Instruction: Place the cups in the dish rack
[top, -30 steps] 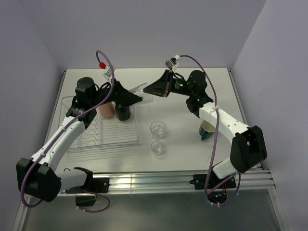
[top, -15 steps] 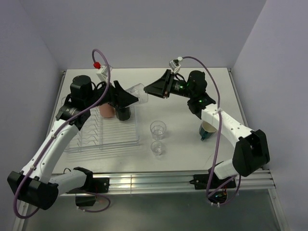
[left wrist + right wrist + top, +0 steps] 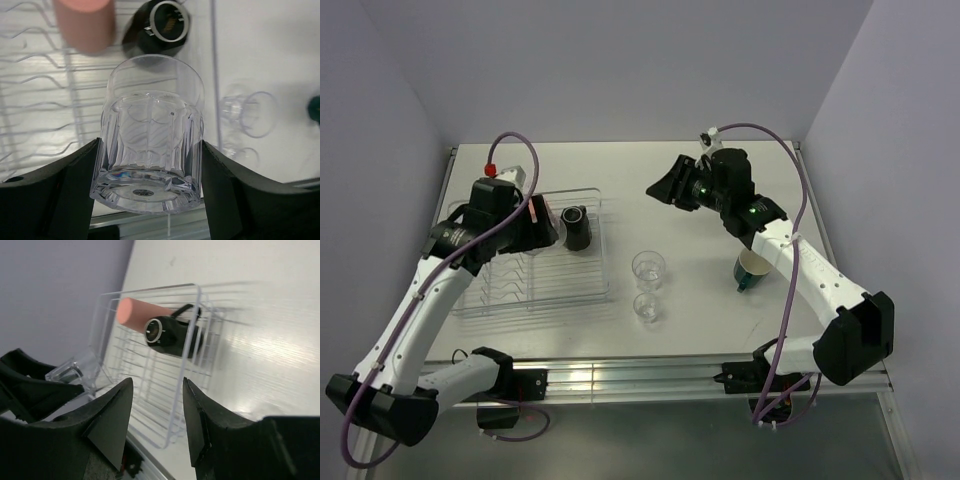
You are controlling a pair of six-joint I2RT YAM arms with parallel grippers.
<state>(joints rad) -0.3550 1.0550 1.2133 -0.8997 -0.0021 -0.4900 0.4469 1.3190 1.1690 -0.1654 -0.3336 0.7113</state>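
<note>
My left gripper is shut on a clear tumbler, held by its sides above the dish rack. In the top view the left gripper hovers over the rack's far part, beside the black handled mug. A salmon-orange cup and the black mug lie in the rack. Two clear tumblers and a dark green mug stand on the table. My right gripper is open and empty, in the air right of the rack.
The right wrist view looks across the rack at the salmon cup and black mug, between the open fingers. Walls close the table on the left, back and right.
The right gripper opened, let go of the clear tumbler and drew back to the right. The left gripper kept the tumbler and carried it left and down over the rack.
</note>
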